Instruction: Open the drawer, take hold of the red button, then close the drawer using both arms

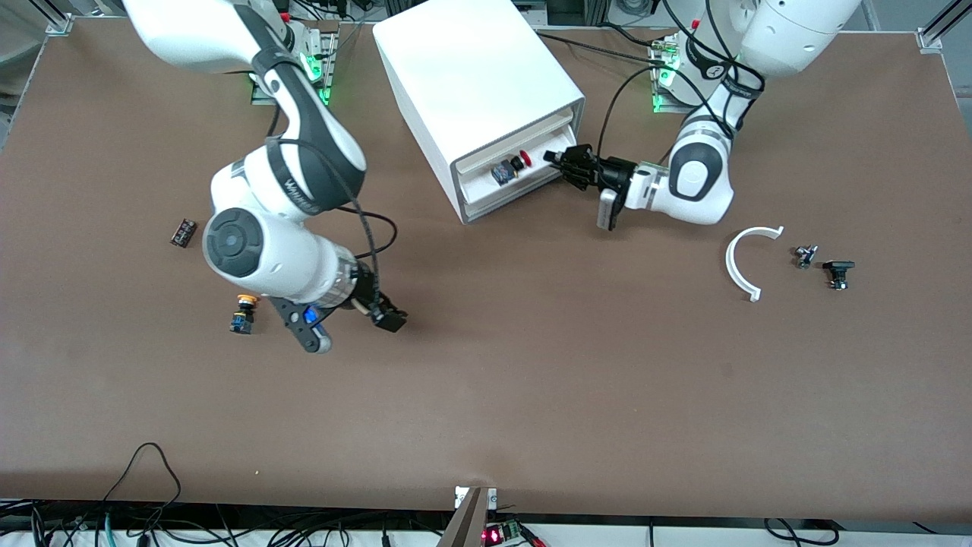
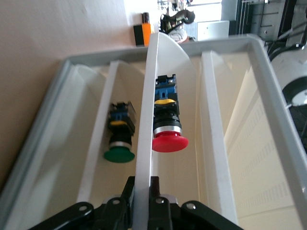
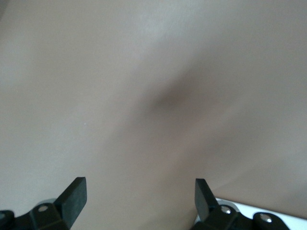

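The white cabinet (image 1: 471, 76) stands at the robots' edge of the table. Its second-from-top drawer (image 1: 541, 173) is pulled out a little. The red-capped button (image 1: 519, 162) lies in it on its side, blue base toward the right arm's end. My left gripper (image 1: 558, 159) is shut on the front edge of the drawer's thin white floor; the button (image 2: 169, 139) lies just past its fingertips (image 2: 158, 189). My right gripper (image 1: 383, 315) is open and empty, high over bare table nearer the camera; its fingers (image 3: 76, 191) stand wide apart.
An orange-yellow-capped button (image 1: 243, 311) lies on its side beside the right arm's wrist. A small black part (image 1: 183, 232) lies toward the right arm's end. A white arc (image 1: 744, 262) and two small black parts (image 1: 805, 256) (image 1: 837, 272) lie toward the left arm's end. A green-capped button (image 2: 119, 151) lies in a neighbouring tray.
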Tool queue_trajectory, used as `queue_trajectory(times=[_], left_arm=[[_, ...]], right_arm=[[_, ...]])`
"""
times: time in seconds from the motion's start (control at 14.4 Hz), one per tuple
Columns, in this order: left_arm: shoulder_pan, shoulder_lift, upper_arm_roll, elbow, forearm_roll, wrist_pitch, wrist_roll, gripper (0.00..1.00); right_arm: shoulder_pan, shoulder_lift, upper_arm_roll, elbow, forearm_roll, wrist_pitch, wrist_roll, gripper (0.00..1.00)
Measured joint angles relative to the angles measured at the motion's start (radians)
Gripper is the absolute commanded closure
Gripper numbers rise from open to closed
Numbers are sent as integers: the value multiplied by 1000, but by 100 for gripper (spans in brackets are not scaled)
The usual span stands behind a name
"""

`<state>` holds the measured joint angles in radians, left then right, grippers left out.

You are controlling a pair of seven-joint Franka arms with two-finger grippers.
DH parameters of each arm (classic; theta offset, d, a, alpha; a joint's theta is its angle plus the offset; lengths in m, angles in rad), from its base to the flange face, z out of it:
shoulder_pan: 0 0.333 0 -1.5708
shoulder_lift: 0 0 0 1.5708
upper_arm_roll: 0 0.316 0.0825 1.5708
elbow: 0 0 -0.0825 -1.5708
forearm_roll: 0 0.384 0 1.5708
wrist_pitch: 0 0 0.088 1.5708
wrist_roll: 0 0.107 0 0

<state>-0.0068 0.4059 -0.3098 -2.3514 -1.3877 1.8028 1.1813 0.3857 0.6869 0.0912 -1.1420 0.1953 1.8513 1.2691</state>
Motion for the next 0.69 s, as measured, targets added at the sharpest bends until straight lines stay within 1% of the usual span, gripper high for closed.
queue_trajectory(times=[0.28,0.55,0.62,0.69], left_arm=[[71,27,28,99,101,3,-56,100],[89,79,52,177,126,1,-58,99],[89,86,58,190,137,-1,-58,39],[90,90,62,201,147,-1,-63,0]], right_arm=[[81,12,0,25,0,11,158,0],[180,13,-1,32,-3,49,321,0],[204,13,-1,32,-8,61,362,0],[228,13,-2,32,-12,67,396,0]])
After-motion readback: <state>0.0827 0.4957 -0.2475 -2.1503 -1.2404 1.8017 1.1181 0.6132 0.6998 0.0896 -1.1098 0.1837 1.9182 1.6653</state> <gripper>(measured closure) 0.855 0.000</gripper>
